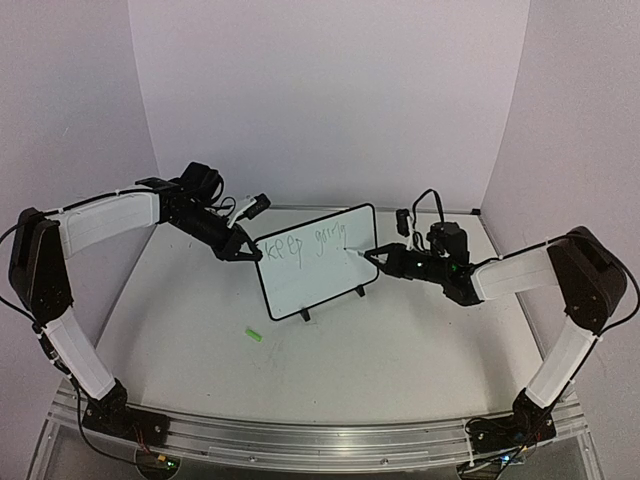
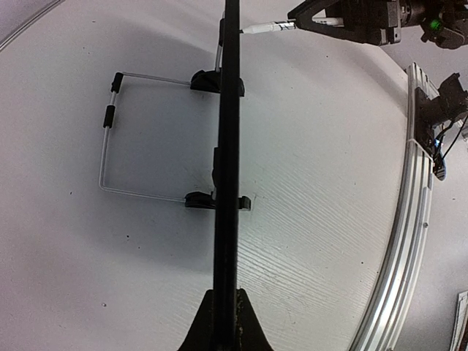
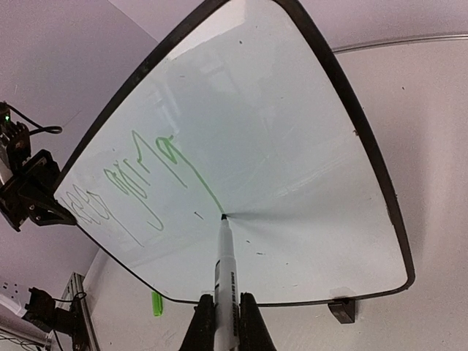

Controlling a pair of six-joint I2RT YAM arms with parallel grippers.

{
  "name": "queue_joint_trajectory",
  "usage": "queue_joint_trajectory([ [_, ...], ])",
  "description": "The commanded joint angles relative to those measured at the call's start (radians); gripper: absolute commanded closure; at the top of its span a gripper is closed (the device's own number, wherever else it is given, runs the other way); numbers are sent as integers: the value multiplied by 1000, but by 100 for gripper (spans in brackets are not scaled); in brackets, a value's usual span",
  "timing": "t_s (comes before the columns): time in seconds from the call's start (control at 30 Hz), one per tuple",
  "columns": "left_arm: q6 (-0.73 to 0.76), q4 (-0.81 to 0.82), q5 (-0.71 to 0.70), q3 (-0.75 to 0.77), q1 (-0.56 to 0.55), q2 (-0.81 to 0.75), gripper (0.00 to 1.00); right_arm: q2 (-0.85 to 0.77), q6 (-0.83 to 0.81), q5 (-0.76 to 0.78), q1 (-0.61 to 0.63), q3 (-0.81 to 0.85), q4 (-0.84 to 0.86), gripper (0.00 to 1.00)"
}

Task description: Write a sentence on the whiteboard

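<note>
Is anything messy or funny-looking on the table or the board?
A small green piece, maybe a pen cap, lies loose on the table in front of the whiteboard. A long green tail runs from the sentence to the marker tip. Nothing looks spilled or broken.

The white table point(image 1: 400, 350) is carrying the whiteboard point(image 1: 318, 272), which is standing upright near the middle and resting on two small black feet point(image 1: 305, 316) at its lower edge. A thin wire stand point(image 2: 108, 115) is reaching out from those feet and lying flat on the surface behind the board. A small green piece point(image 1: 254, 336) is lying alone on the tabletop, in front of the board toward its left end and apart from it. A metal rail point(image 1: 320, 437) is running along the near edge
</note>
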Motion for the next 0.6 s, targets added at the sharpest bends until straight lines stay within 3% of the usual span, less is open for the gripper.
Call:
queue_joint_trajectory([
  [0.0,45,-32,-86,13,0,32,100,22,19,-17,-5,16,58,100],
  [0.23,45,-32,-90,13,0,34,100,7,56,-63,-6,26,123,100],
  [0.57,36,-27,-94,12,-1,25,100,-167,55,-123,-5,-45,154,100],
])
